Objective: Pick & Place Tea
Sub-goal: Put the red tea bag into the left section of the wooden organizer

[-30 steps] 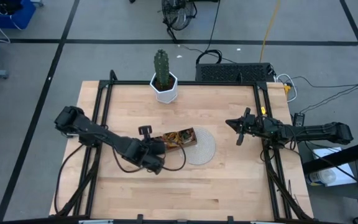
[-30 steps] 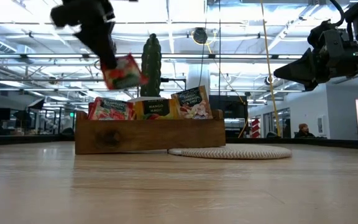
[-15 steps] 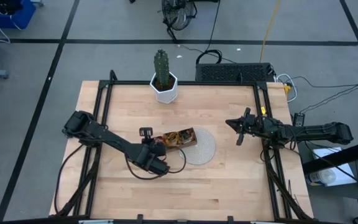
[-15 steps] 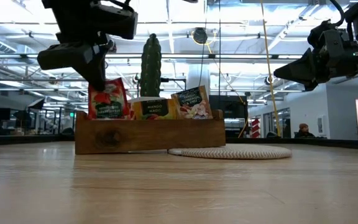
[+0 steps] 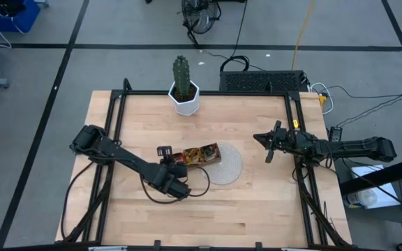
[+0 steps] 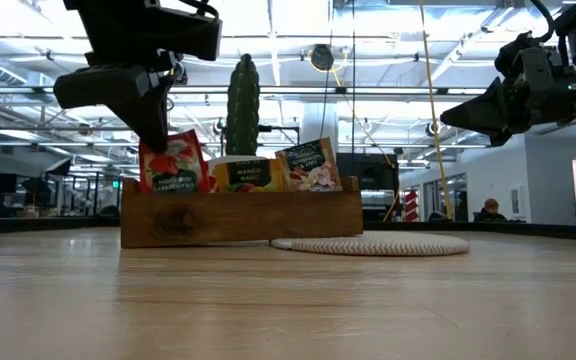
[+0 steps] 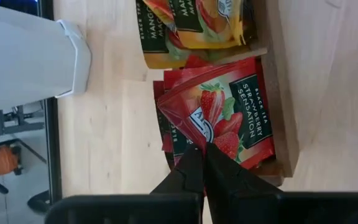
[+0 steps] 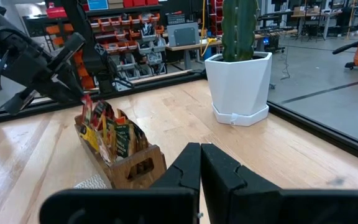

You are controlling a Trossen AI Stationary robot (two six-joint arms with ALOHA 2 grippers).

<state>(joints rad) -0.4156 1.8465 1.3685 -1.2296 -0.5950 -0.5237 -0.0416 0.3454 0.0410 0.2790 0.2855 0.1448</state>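
While the right hand (image 5: 266,145) waits closed, the left hand (image 7: 201,152) pinches a red sachet (image 7: 229,121) over the tray (image 6: 238,217).

The left arm is stretched from the table's left edge toward the middle, with its wrist bent downward. The left gripper (image 7: 201,163) is closed, its fingertips pinched on a red sachet (image 7: 229,118). The right arm is held raised at the right edge, level, the right gripper (image 8: 200,163) closed and empty.
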